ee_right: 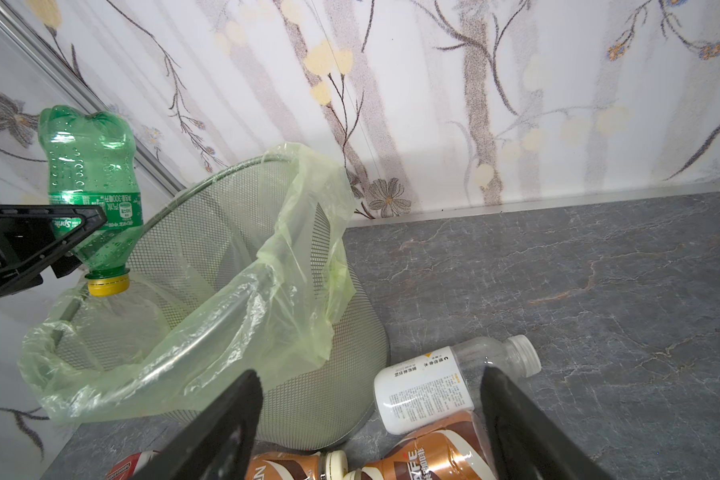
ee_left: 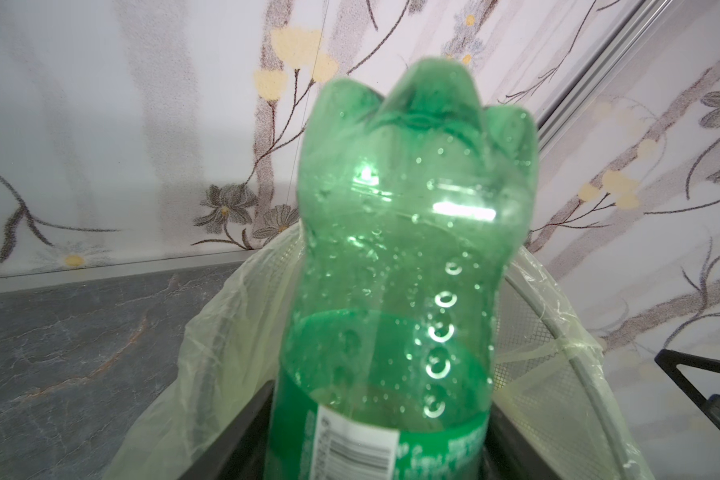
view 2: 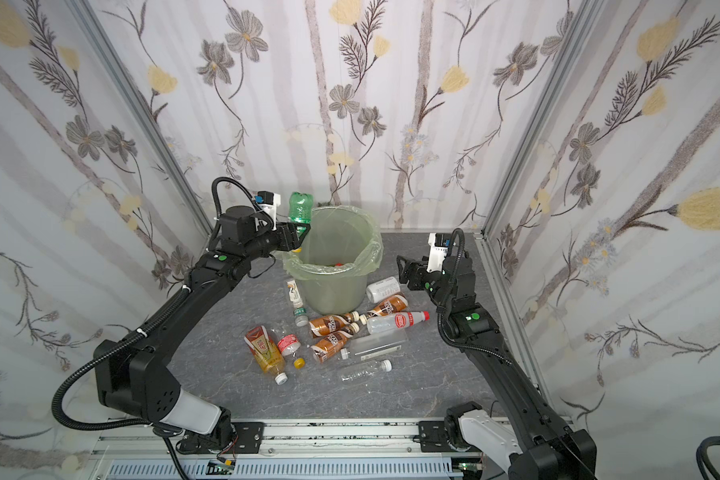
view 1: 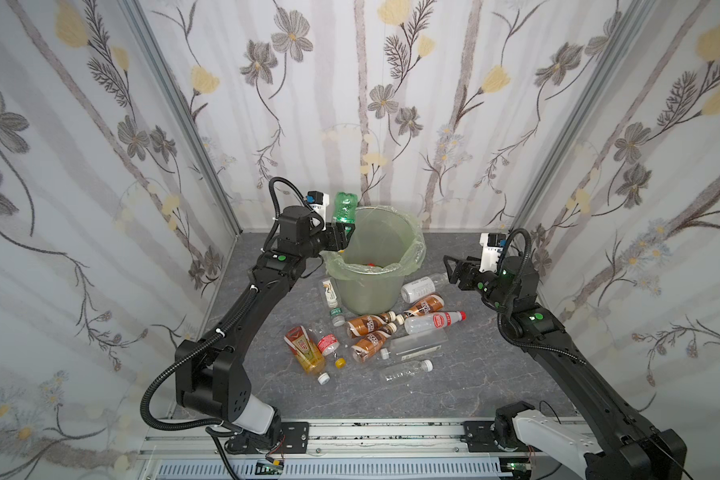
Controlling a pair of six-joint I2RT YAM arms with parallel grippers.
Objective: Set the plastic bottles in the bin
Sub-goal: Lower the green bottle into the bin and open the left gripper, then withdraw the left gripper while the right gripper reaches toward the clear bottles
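One green bottle (view 1: 344, 210) hangs cap-down, gripped round its label by the left claw (view 1: 344, 233), just above the rim of the bin (view 1: 366, 293) — not inside yet. Right claw (view 1: 450, 270) is open & empty, near a white-labelled bottle (view 1: 418, 288). Approx. ten loose bottles (view 1: 371, 343) lie on the table (view 1: 495, 374) in front of the bin.

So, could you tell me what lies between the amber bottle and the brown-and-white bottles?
A small red-labelled clear bottle, lying down, in both top views.

Green btl (ee_right: 90, 166) cap-down over bin (ee_right: 225, 232), R claw (ee_right: 371, 374) spread
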